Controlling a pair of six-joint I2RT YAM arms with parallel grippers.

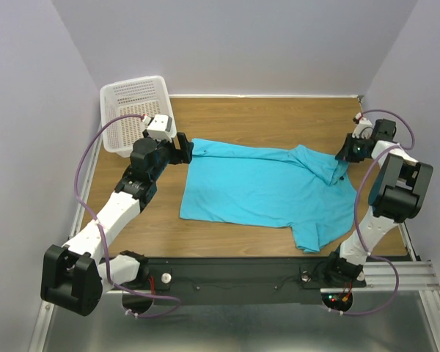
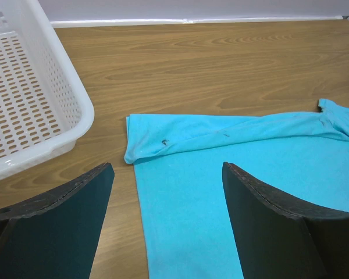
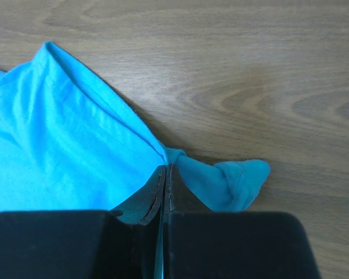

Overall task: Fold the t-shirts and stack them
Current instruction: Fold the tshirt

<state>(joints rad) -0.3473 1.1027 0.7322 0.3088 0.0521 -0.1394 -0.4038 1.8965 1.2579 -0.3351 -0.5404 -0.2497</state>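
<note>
Wooden table [image 1: 242, 117], grey walls around it. One turquoise t-shirt [image 1: 257, 194] lies spread across the middle of the table, mostly flat. Its collar [image 1: 315, 158] is toward the right and one short sleeve [image 1: 315, 235] points at the near edge. White slotted plastic basket [image 1: 136, 103] at the far left corner, apart from the shirt.

Right gripper [image 1: 345, 152] sits low at the shirt's right end. In the wrist view its jaws [image 3: 164, 171] are pressed together with turquoise cloth [image 3: 64, 128] pinched between them. The fabric rises in a ridge toward the pinch. A small twisted tip of cloth pokes out past the fingers, to their right in that view, and rests on the wood.

Left gripper [image 1: 187, 150] is at the shirt's far left corner. Its fingers [image 2: 167, 168] stand wide apart with nothing between them. The shirt's left edge [image 2: 221, 174] runs below the gap, and a folded-over strip of cloth lies just ahead. Cannot tell if the fingertips touch cloth or table.

Hard to see:
- The right gripper's body blocks the bottom of its own wrist view, so how much cloth is caught is hidden.
- The left wrist view cuts off the basket [image 2: 29, 104].
- Small dark specks on the folded strip are too small to identify.
- From the top view the right arm covers part of the table's right edge.
</note>
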